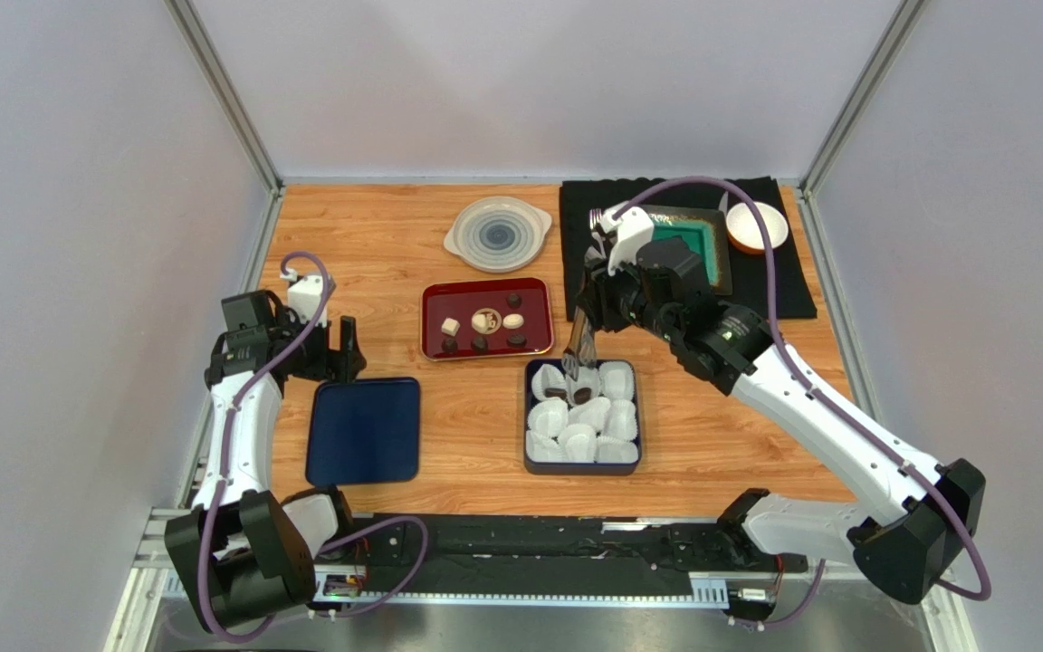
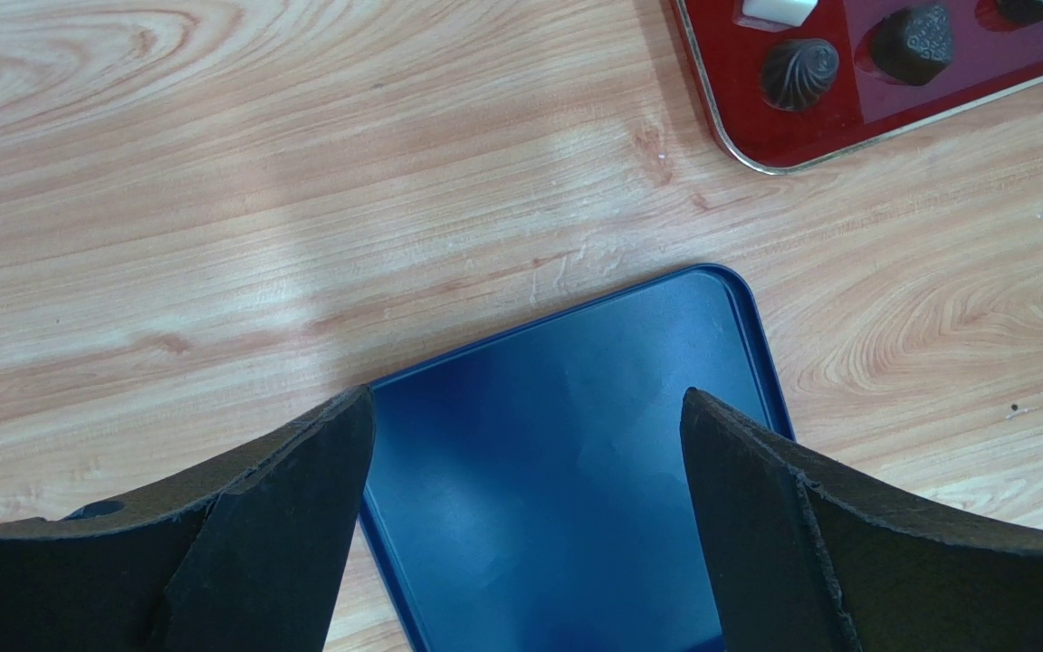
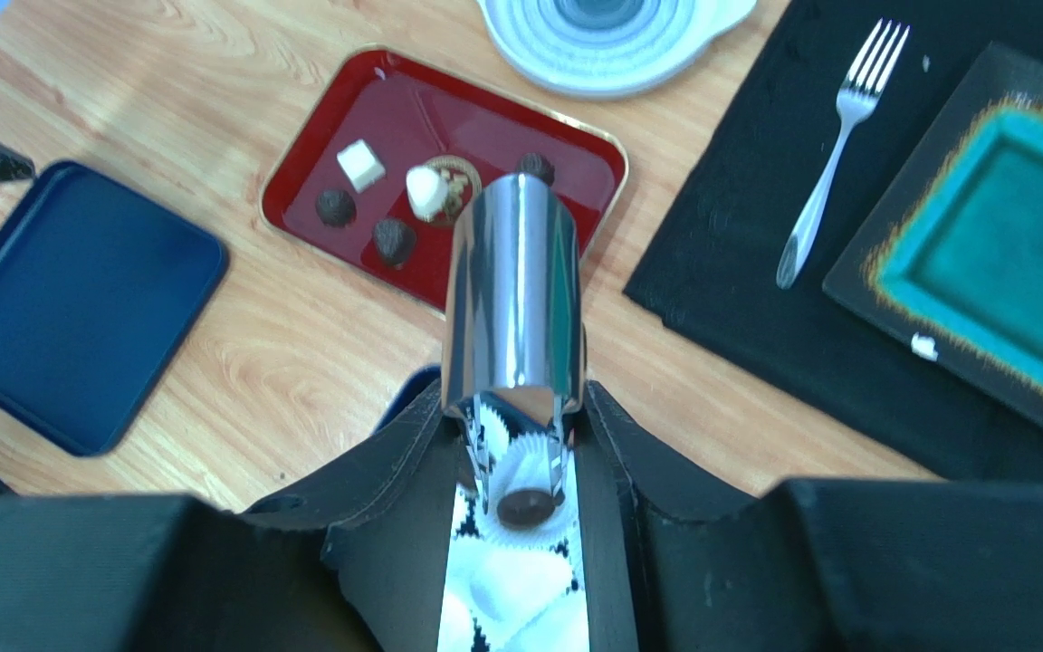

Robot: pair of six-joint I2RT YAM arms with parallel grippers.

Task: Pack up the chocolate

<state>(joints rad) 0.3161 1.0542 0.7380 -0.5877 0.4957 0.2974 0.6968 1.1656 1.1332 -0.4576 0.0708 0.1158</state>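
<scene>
Several pieces of chocolate (image 1: 481, 342), dark rounds plus a white cube and a cream piece (image 3: 424, 190), lie on a red tray (image 1: 538, 328). My right gripper (image 3: 514, 401) is shut on shiny metal tongs (image 3: 514, 292). The tongs' tips straddle one dark chocolate (image 3: 527, 507) over a white paper cup in the dark box (image 1: 528, 421). I cannot tell whether the tongs still pinch it. My left gripper (image 2: 524, 408) hangs open and empty above a flat blue lid (image 2: 568, 462), left of the box.
On a black mat (image 1: 792, 279) at the back right lie a fork (image 3: 833, 150), a teal plate (image 3: 1003, 258) and a small bowl (image 1: 756, 226). A round grey-white lid (image 1: 497, 232) sits behind the red tray. Metal frame posts flank the table.
</scene>
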